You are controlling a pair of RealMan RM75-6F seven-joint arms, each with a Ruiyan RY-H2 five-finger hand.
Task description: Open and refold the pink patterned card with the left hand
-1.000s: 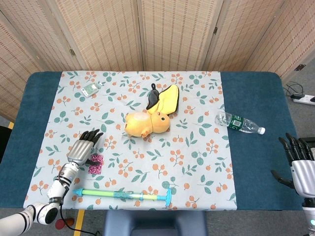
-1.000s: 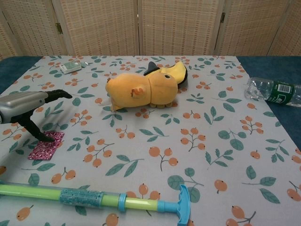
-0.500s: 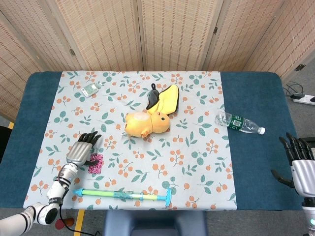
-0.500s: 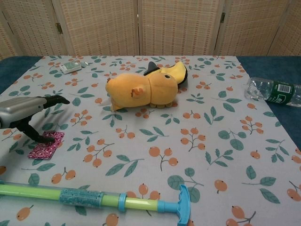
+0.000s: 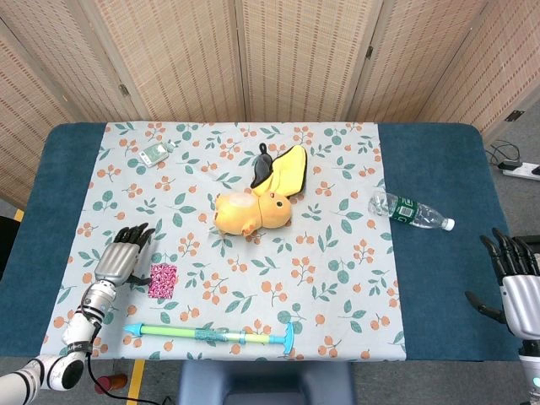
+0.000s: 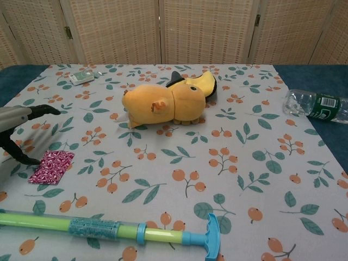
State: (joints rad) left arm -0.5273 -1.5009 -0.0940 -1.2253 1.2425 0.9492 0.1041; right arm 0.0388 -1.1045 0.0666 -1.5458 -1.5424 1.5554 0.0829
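Left hand has drawn away toward the left edge of the frame since half a second ago, when its fingertips sat on the pink card; now it lies clear of the card, just beside it, holding nothing; its dark fingers are spread apart and reach toward the upper right of the head view; in the chest view only part of it shows at the left edge, one finger stretched out level and another angled down to the cloth near the card's left corner, whether touching the cloth I cannot tell. Pink patterned card lies flat on the floral cloth of the worktop in the lower left of the head view, uncovered, between the hand and the orange plush toy, above the green and blue stick; its long axis runs nearly up and down in the head view, tipped slightly rightward at the top; right hand hangs with fingers apart at the lower right edge, holding nothing.
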